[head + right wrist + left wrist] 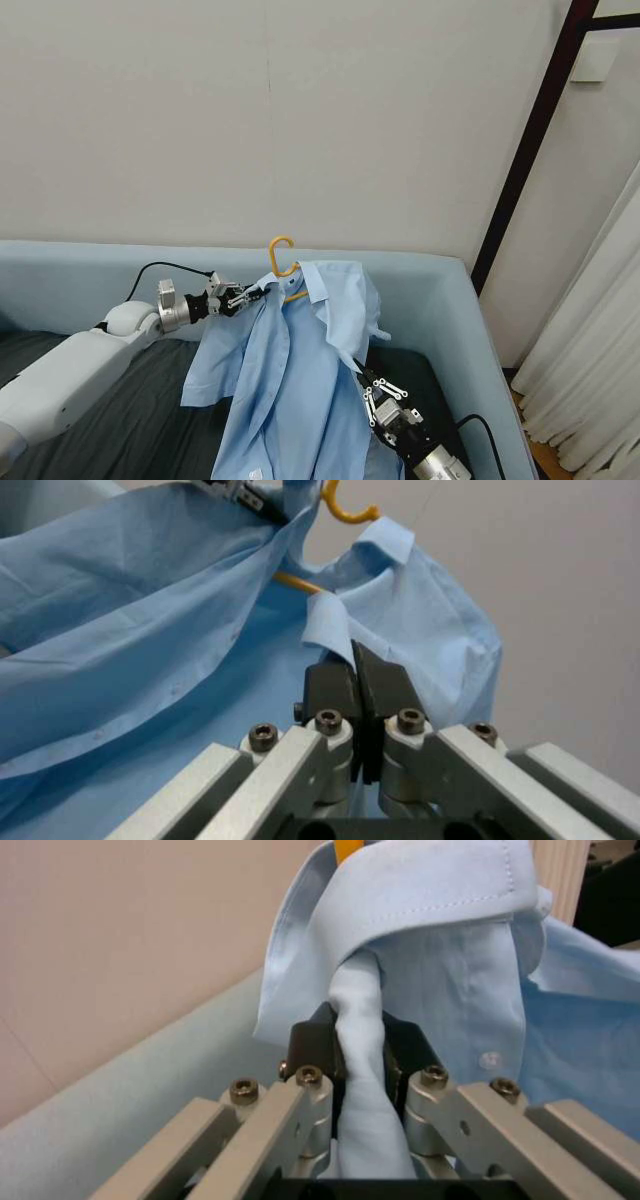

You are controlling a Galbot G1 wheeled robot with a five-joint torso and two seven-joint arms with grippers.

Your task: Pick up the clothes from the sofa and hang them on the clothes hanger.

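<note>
**Blue shirt held up on its hanger above the sofa**

At the lower centre-right of the head view, the right gripper (372,385) has its fingers pressed together on the shirt's front edge. How much cloth lies between the pads is hard to judge. The light blue shirt (300,380) hangs lengthwise from the middle of the frame to the bottom edge, collar up and hem down, leaning slightly to lower left. It is a buttoned dress shirt, creased, with its front open and one sleeve drooping at left. At its collar the yellow hanger (280,255) sticks its hook upward, free of any rail.

Left of the collar, the left gripper (240,297) has its fingers closed on a bunched fold of the shirt just beneath the collar.

Below and behind, the dark seat cushion (150,420) lies bare at lower left, rimmed by the pale blue sofa (440,310). Beyond it are a plain wall and, at upper right, a slanting black pole (525,150).
</note>
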